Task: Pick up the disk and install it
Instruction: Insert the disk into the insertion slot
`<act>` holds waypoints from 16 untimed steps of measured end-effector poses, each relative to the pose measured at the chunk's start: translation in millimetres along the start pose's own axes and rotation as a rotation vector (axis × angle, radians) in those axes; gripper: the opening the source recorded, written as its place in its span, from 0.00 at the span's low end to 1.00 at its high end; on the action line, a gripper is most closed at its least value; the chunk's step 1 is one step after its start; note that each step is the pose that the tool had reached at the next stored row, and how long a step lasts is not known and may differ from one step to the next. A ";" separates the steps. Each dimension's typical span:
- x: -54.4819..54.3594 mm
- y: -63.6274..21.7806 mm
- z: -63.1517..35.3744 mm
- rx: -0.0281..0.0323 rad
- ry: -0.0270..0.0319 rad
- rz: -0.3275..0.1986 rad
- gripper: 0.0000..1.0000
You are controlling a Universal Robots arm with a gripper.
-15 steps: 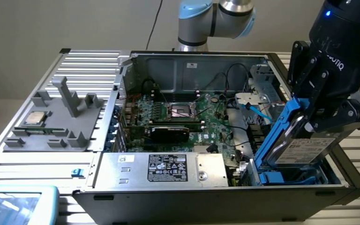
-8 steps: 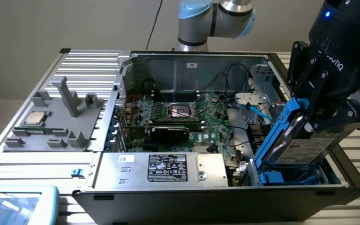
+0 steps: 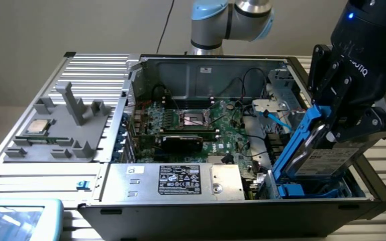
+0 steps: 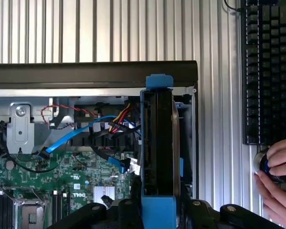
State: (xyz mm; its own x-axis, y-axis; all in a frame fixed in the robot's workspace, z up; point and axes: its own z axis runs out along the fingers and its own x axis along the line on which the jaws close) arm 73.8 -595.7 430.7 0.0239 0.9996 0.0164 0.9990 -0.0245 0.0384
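The disk (image 3: 315, 156) is a grey-metal drive in a blue plastic carrier (image 3: 292, 145). It hangs tilted over the drive bay (image 3: 313, 191) at the front corner of the open computer case, on the exterior view's right. Its lower end reaches down into the bay by a blue tab. My gripper (image 3: 346, 125) is shut on the disk's upper end. In the wrist view the disk (image 4: 157, 138) appears edge-on, with the gripper (image 4: 157, 212) clamped around its near end.
The motherboard (image 3: 200, 125) and a blue data cable (image 4: 71, 138) lie beside the bay. A silver box with a black sticker (image 3: 179, 181) sits along the case front. A grey fixture (image 3: 59, 135) holds a processor chip (image 3: 37, 126). A hand (image 4: 279, 171) rests by a keyboard (image 4: 269, 71).
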 end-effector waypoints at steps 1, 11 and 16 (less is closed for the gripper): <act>0.0 0.0 0.6 0.0000 -0.0001 0.000 0.37; -0.3 -0.6 15.3 0.0001 0.0052 0.000 0.37; -0.5 -1.0 24.6 0.0002 0.0093 0.000 0.37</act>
State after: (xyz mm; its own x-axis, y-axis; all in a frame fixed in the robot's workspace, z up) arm 73.8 -595.8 406.1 0.0239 0.9994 0.0257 0.9990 -0.0248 0.0382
